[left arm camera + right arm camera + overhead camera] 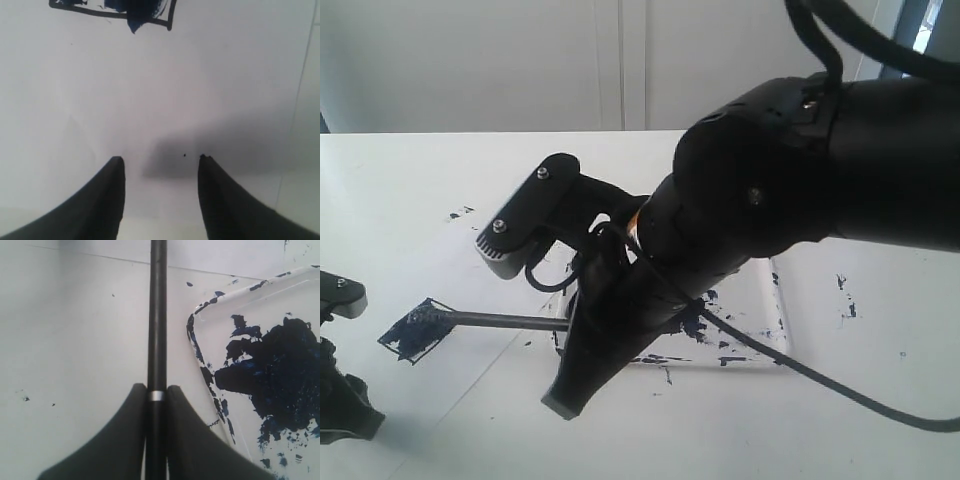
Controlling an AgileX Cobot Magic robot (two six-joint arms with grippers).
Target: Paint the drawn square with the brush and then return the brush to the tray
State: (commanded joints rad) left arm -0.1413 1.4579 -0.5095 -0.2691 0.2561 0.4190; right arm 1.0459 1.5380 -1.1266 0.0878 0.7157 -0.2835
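Note:
The brush (500,320) lies nearly level over the white paper, its tip resting on the drawn square (415,330), which is smeared dark blue. My right gripper (578,325) is shut on the brush shaft. In the right wrist view the fingers (125,440) clamp the black brush (157,315) at its silver band, right gripper (156,390) beside the tray (192,335). The tray (775,300), blotched with navy paint, is largely hidden behind the right arm. My left gripper (160,160) hangs open over bare paper, short of the partly painted drawn square (115,10).
The left gripper (342,405) sits at the lower left edge of the exterior view. Stray paint specks (845,295) dot the white table to the right of the tray. A black cable (840,390) trails from the right arm across the table.

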